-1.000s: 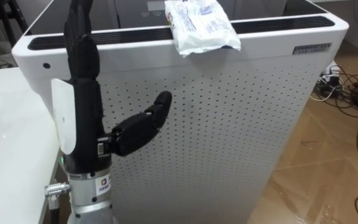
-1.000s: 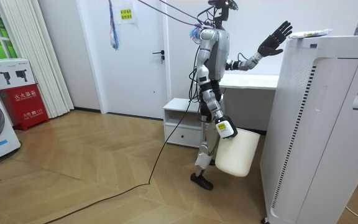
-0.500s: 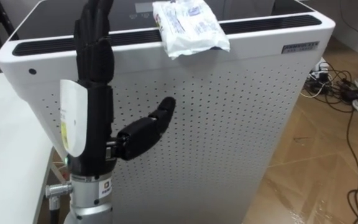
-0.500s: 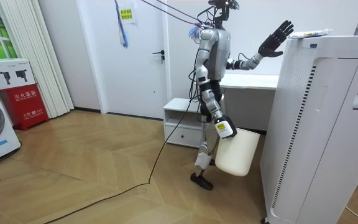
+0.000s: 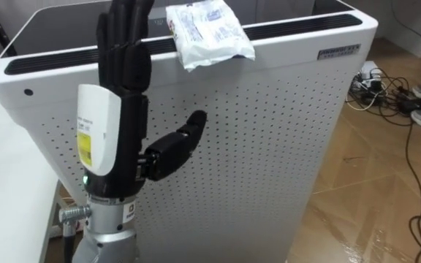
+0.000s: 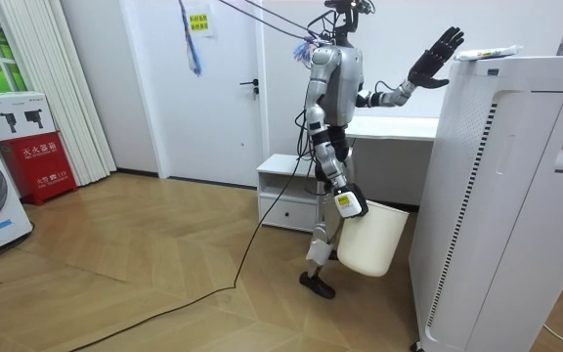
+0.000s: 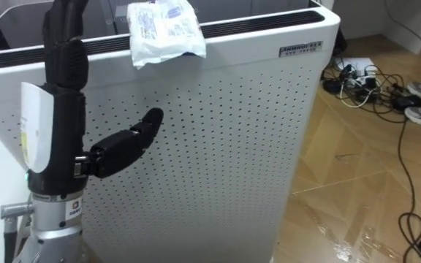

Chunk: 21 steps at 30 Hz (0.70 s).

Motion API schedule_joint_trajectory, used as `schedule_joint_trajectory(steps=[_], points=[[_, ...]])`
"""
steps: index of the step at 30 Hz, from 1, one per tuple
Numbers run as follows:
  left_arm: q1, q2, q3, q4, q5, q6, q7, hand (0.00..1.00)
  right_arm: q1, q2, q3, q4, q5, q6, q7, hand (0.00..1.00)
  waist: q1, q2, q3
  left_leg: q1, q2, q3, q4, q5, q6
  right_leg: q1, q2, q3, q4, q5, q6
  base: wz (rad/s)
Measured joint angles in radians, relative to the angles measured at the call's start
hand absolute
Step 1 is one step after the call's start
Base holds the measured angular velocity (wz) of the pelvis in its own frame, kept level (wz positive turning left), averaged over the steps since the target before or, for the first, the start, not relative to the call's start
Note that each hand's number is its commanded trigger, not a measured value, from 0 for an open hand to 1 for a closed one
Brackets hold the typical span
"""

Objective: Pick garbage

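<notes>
Right now my left hand (image 5: 125, 71) is raised in front of the tall white box-shaped appliance with a perforated front panel (image 5: 247, 146), its matte black fingers straight and pointing up, the thumb angled out toward the dotted panel, holding nothing. The garbage, a crinkled white plastic packet with bluish print (image 5: 207, 31), lies on the appliance's top front edge, to the right of my fingertips, its lower seam drooping over the rounded rim and across the dark slatted vent (image 5: 50, 58); its far end is cut off by the frame. From the room view, my right hand (image 6: 346, 202) hangs low beside the appliance against a smooth cream plastic bin (image 6: 373, 242); I cannot tell how its fingers sit.
</notes>
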<state>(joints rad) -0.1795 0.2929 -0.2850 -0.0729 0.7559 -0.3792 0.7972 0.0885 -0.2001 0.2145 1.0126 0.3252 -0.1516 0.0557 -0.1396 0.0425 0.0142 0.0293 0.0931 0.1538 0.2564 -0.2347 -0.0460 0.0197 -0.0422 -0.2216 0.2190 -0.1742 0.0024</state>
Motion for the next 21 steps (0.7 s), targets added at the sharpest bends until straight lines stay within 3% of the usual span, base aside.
schedule_joint_trajectory(steps=[5, 12, 21], points=[[-0.010, 0.000, 0.000, -0.009, 0.003, 0.021, 0.000, 0.00, 0.000, 0.000, -0.003, 0.000, 0.000, 0.001, 0.000, 1.00, 0.002, 0.002, -0.0014, -0.002, -0.001, 0.000, -0.002, 0.000, 0.000, -0.001, 0.000, -0.001, -0.006, 0.000, 0.001, 0.00], [-0.091, 0.000, 0.000, -0.009, 0.003, 0.048, 0.000, 0.00, 0.000, 0.000, -0.002, -0.001, 0.003, 0.003, 0.000, 1.00, 0.002, 0.016, -0.0062, 0.003, -0.001, 0.007, -0.009, 0.000, 0.000, 0.005, 0.000, 0.003, -0.013, 0.003, 0.002, -0.02], [-0.092, 0.015, 0.000, -0.009, 0.002, 0.065, -0.004, 0.00, 0.000, 0.000, -0.002, -0.001, 0.026, 0.036, 0.001, 1.00, 0.001, 0.021, -0.0042, 0.017, -0.001, 0.023, -0.033, 0.000, 0.000, 0.000, 0.003, 0.017, -0.014, 0.003, 0.003, -0.04]])
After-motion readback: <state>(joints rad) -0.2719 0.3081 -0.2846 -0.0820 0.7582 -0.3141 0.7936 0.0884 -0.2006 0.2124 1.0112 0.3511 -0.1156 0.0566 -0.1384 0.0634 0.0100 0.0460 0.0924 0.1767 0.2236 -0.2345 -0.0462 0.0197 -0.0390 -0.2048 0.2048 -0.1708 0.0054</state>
